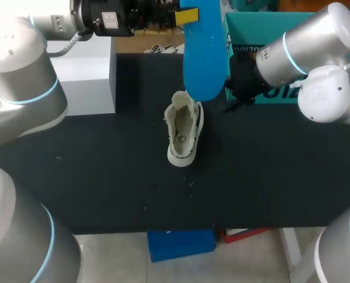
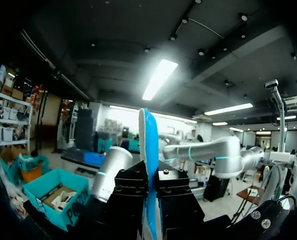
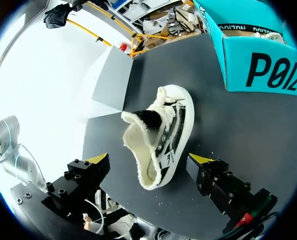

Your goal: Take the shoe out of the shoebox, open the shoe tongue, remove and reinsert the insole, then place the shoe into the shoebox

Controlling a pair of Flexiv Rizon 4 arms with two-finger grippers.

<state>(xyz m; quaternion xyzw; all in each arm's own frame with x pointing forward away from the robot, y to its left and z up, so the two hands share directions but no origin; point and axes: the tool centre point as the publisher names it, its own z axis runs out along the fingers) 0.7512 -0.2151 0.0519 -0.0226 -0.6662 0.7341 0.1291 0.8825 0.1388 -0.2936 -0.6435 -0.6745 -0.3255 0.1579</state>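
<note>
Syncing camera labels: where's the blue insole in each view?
Head view: top middle, the insole hangs upright over the shoe, held in the left gripper.
Left wrist view: edge-on, clamped in its own gripper.
Right wrist view: not in it.
Shared landmark: the teal shoebox, seen in all three.

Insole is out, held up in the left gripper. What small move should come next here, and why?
Probably lower the blue insole toward the opening of the shoe. The left gripper is shut on the insole above the shoe, which sits on the table with its tongue pulled open. The right gripper is open and not touching the shoe.
</note>
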